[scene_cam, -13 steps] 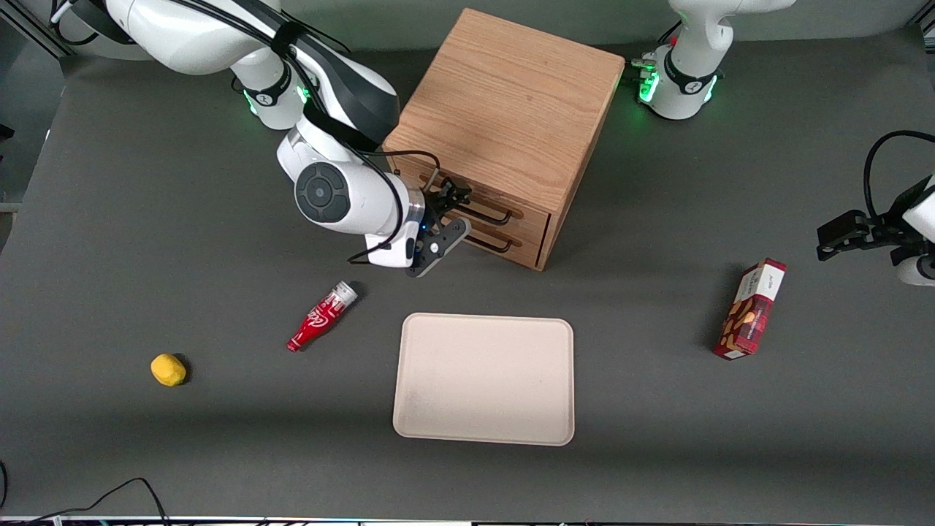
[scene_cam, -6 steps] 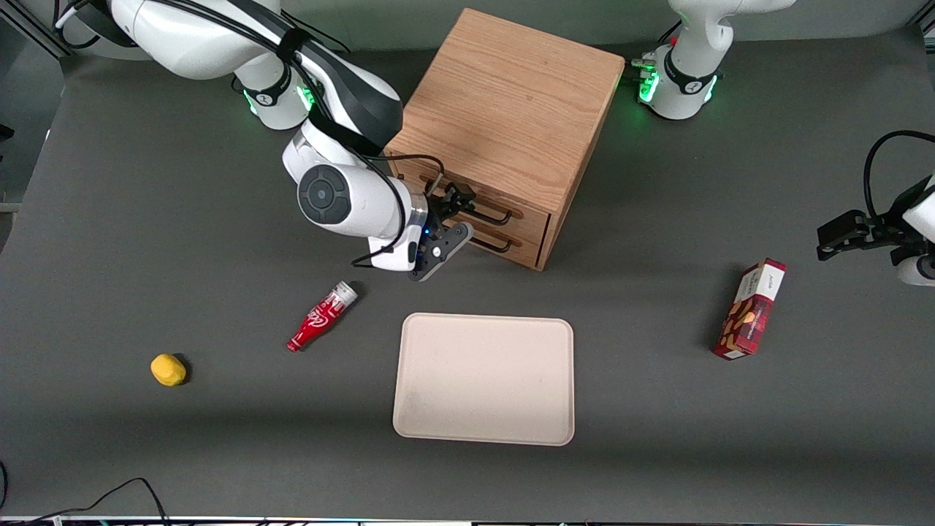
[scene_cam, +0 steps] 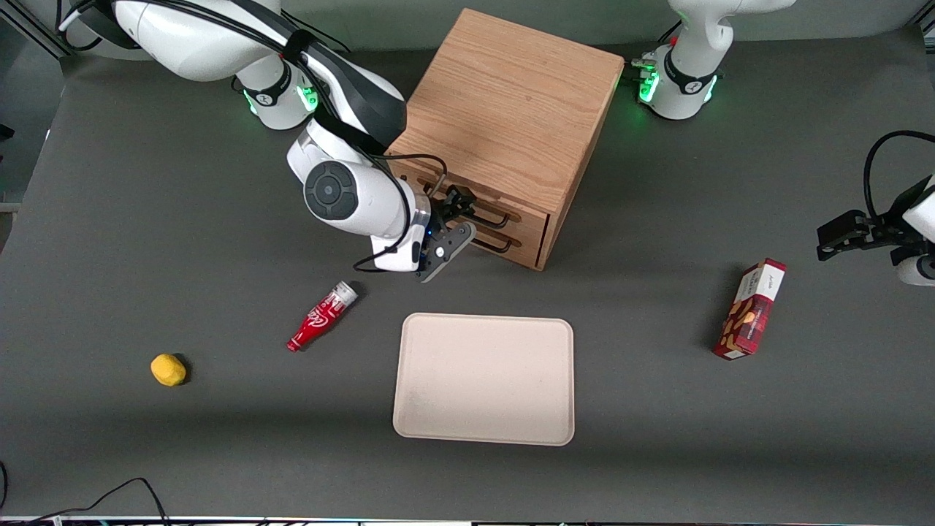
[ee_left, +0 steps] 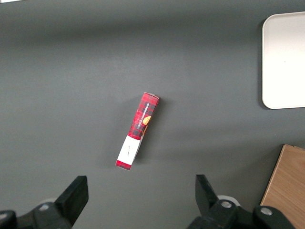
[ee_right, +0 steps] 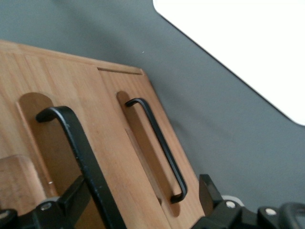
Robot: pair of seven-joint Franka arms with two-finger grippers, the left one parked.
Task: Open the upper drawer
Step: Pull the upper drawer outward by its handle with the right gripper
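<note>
The oak cabinet (scene_cam: 511,109) stands at the table's middle, its two drawers facing the front camera at an angle. The upper drawer (scene_cam: 529,214) looks closed, its thin black wire handle (scene_cam: 491,215) sticking out from the front. My gripper (scene_cam: 453,225) is open right in front of that handle, at the handle's end toward the working arm. In the right wrist view the upper handle (ee_right: 81,152) runs close between the open fingers (ee_right: 71,195), nearer one of them and touching neither. The lower drawer's handle (ee_right: 159,143) shows farther off.
A beige tray (scene_cam: 483,378) lies nearer the front camera than the cabinet. A red bottle (scene_cam: 321,316) and a yellow lump (scene_cam: 168,369) lie toward the working arm's end. A red box (scene_cam: 751,309) lies toward the parked arm's end.
My gripper has moved a short way closer to the cabinet front and along the upper handle. The drawers have not moved.
</note>
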